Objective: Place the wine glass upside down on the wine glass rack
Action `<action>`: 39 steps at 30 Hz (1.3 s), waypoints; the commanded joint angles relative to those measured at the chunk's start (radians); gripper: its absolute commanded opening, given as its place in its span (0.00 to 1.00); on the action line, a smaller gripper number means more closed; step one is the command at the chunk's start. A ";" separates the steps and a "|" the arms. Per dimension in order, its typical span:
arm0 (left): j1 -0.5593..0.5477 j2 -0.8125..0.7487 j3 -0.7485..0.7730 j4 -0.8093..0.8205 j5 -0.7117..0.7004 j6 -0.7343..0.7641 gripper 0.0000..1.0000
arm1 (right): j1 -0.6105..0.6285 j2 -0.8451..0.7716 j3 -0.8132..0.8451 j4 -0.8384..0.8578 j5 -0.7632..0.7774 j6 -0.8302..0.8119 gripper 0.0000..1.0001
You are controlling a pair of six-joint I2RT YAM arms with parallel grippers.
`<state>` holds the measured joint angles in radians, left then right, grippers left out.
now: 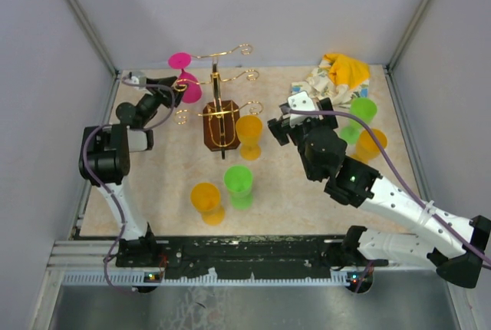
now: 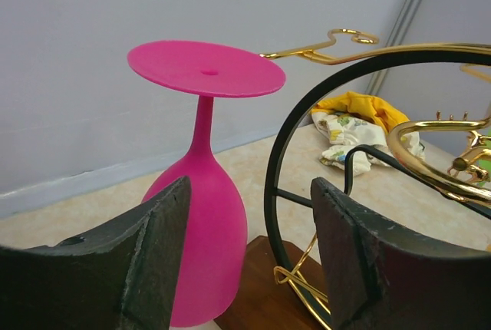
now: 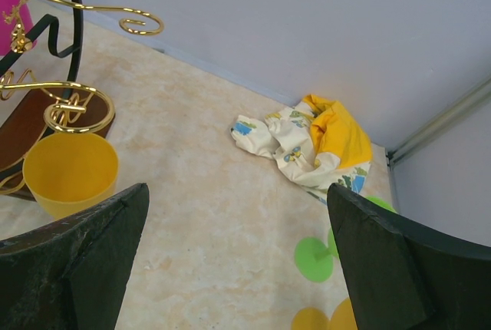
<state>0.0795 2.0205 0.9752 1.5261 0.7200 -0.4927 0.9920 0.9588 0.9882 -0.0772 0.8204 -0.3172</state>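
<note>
The pink wine glass [image 1: 185, 78] is upside down at the left side of the wine glass rack [image 1: 221, 119], foot on top. In the left wrist view its bowl [image 2: 203, 230] is next to the rack's brown base [image 2: 268, 288]. A gold hook arm [image 2: 326, 52] reaches to the edge of its foot; I cannot tell whether the glass hangs or stands. My left gripper [image 1: 169, 94] is open just short of the bowl, which shows against the left finger [image 2: 115, 268]. My right gripper [image 1: 295, 120] is open and empty, right of the rack.
A yellow glass [image 1: 248, 134] stands against the rack's right side, also in the right wrist view [image 3: 70, 173]. A green glass [image 1: 239, 186] and a yellow one [image 1: 206, 201] stand nearer. A green [image 1: 360, 113] and a yellow glass [image 1: 370, 144] stand right. A cloth [image 1: 337, 73] lies far right.
</note>
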 commanded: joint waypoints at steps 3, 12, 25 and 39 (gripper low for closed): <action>0.070 -0.077 -0.079 0.226 -0.069 -0.023 0.69 | -0.009 -0.004 0.024 -0.010 -0.004 0.018 0.99; 0.141 -0.304 -0.273 0.102 -0.114 0.047 0.70 | -0.034 0.022 0.047 -0.042 -0.068 0.062 0.99; 0.084 -0.783 -0.408 -0.393 -0.256 0.275 0.70 | -0.152 0.109 0.152 -0.204 -0.194 0.203 0.99; -0.082 -1.028 -0.188 -1.037 -0.407 0.415 0.73 | -0.237 0.035 0.210 -0.423 -0.212 0.325 0.99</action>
<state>0.0124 1.0115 0.7341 0.6716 0.3309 -0.0883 0.7578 1.0328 1.1492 -0.4610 0.6178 -0.0154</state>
